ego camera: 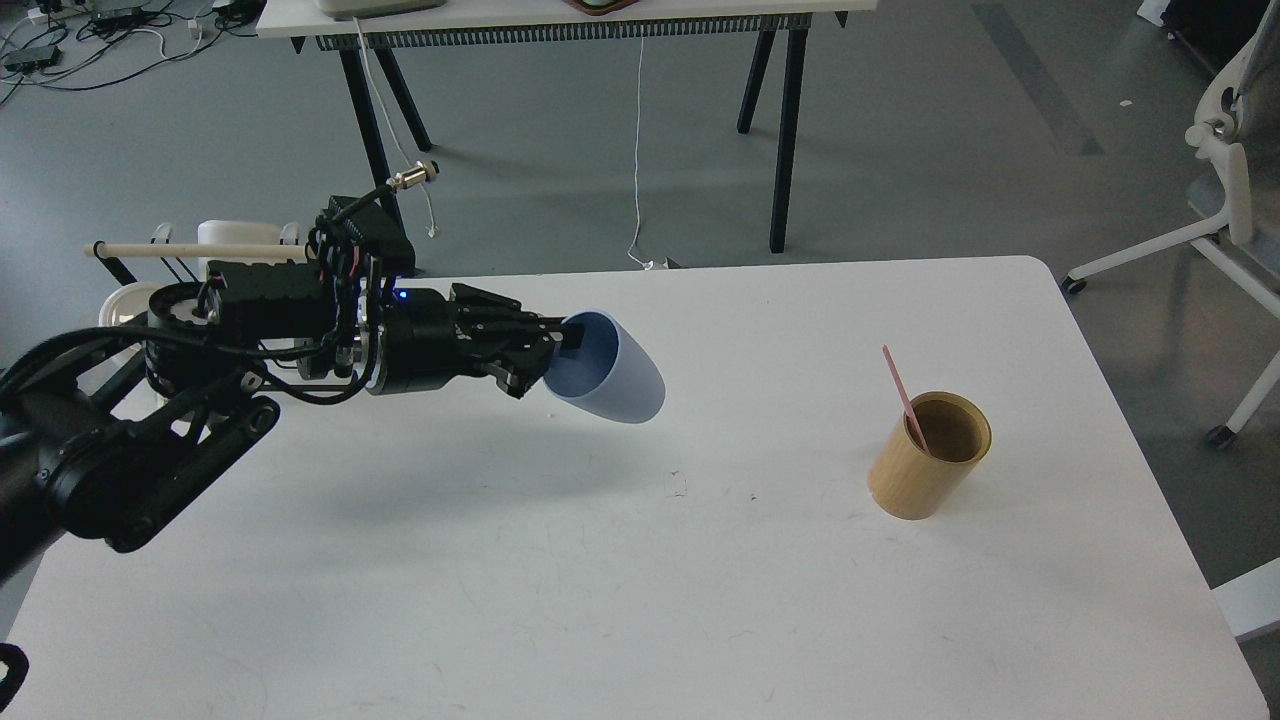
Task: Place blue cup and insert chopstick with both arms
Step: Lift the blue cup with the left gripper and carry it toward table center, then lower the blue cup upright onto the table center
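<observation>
The pale blue cup point(612, 375) hangs tilted above the white table point(640, 560), its mouth toward my left arm. My left gripper point(562, 348) is shut on the cup's rim, one finger inside and one outside. The pink-red chopstick point(903, 393) leans in the tan wooden holder point(928, 457) at the right of the table, its upper end sticking out to the upper left. My right arm is out of view.
A black wire rack point(190, 270) with a pale wooden dowel and white dishes stands at the table's far left corner, behind my left arm. A second table point(560, 20) and a white office chair point(1225, 190) stand on the floor beyond.
</observation>
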### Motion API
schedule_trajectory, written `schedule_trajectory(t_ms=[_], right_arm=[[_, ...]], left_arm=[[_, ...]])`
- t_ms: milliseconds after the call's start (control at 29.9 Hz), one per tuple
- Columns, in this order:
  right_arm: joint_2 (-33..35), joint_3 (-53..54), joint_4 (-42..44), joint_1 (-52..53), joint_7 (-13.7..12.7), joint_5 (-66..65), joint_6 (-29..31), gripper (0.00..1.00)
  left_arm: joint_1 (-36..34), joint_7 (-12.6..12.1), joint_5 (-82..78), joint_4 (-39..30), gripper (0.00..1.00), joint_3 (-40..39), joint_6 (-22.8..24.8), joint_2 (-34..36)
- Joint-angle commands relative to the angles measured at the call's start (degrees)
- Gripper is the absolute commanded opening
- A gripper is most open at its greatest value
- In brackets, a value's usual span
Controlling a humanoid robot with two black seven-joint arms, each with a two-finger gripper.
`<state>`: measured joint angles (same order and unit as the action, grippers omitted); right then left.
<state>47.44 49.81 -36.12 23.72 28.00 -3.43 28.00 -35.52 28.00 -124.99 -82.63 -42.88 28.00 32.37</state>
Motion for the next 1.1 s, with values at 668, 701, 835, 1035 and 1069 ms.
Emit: schedule_trajectory(t_ms=[668,701,835,1035,1069], right_arm=[[-0.6,-0.1,0.0,-0.4,0.0,0.0,0.0,0.99],[-0.6,-0.1,0.0,-0.4,0.0,-0.1,0.0,0.99],[-0.6,-0.1,0.0,-0.4,0.0,0.0,0.0,0.99],[-0.6,-0.1,0.0,-0.4,0.0,-0.1,0.0,0.99],[-0.6,-0.1,0.0,-0.4,0.0,-0.1,0.0,0.99]], left_arm=[[-3.2,0.0,0.0,14.4,0.08,7.5,0.0,-6.1],[-3.2,0.0,0.0,14.6,0.09,8.1,0.0,-6.5],[-2.9,0.0,0.0,15.5,0.1,9.1,0.0,-7.6],[-2.9,0.0,0.0,17.8,0.12,9.3,0.0,-8.5],[-3.1,0.0,0.0,18.6,0.12,9.5,0.0,-8.5]])
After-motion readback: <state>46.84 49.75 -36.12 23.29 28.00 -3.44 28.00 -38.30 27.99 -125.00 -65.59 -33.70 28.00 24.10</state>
